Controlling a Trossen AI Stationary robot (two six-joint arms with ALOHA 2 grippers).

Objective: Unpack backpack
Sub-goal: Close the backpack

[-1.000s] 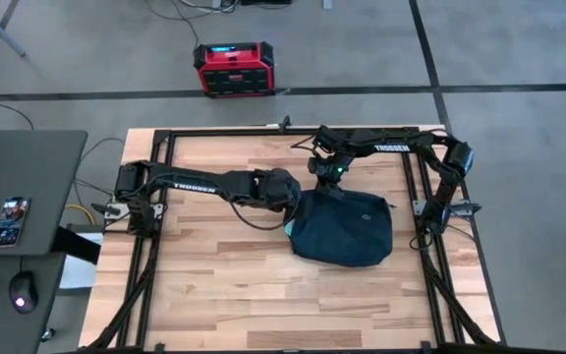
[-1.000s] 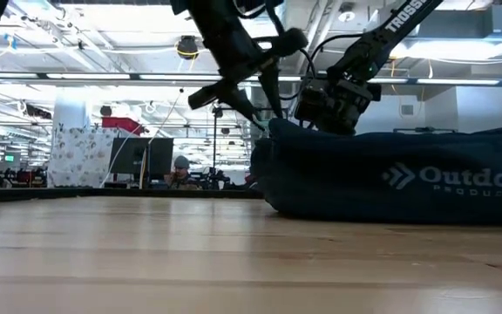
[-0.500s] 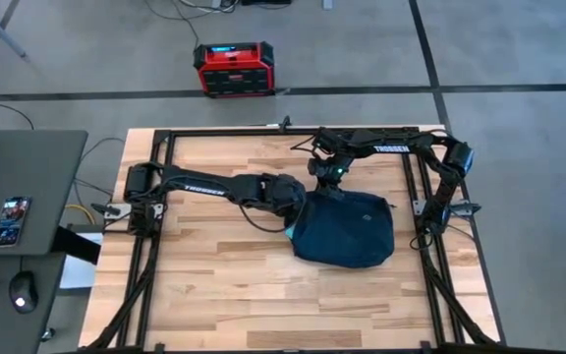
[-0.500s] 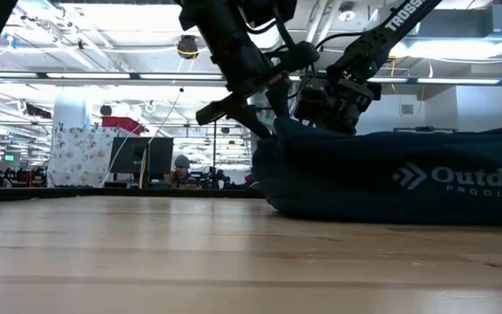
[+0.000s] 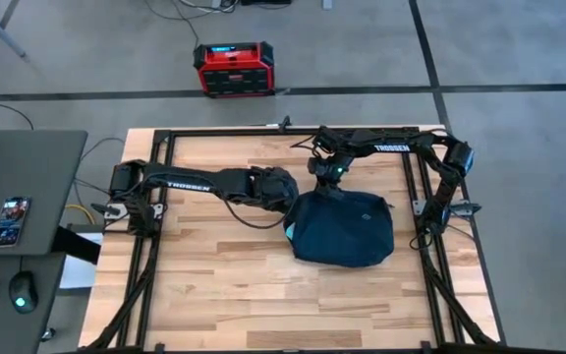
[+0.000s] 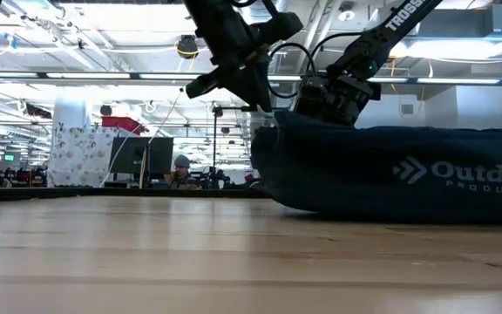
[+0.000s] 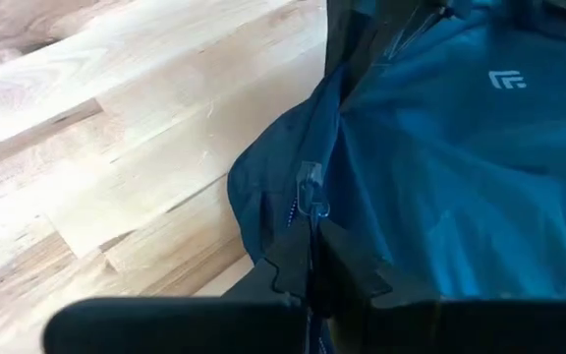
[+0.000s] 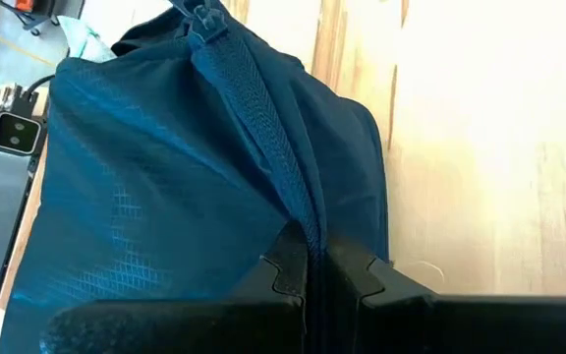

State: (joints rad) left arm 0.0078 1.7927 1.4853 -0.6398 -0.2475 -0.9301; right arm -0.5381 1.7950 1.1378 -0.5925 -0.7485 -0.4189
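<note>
A: Right of the bench's (image 5: 214, 285) centre, toward three o'clock in the high view, the backpack (image 5: 344, 228) is laid flat, its pale logo (image 7: 505, 80) turned upward. How is it being held?

B: At its nine o'clock edge the left hand (image 5: 285, 200) is set against the fabric; in the left wrist view the fingers (image 7: 354, 264) are pressed together on the zipper's pull cord (image 7: 310, 189). At the twelve o'clock edge the right hand (image 5: 326, 185) is closed on the zipper seam (image 8: 263, 108), the fabric being pinched into a ridge.

A: Has anything been taken out?

B: Nothing is seen lying on the wood around the bag. A sliver of paler lining is shown at the nine o'clock edge in the high view, so the zip may be partly parted there, though how far cannot be told.

A: So the job is judged to be early?

B: Yes. The opening stage appears to be in hand; the zip is yet to be drawn fully, and any contents are left to be lifted out. What is inside is hidden.
</note>
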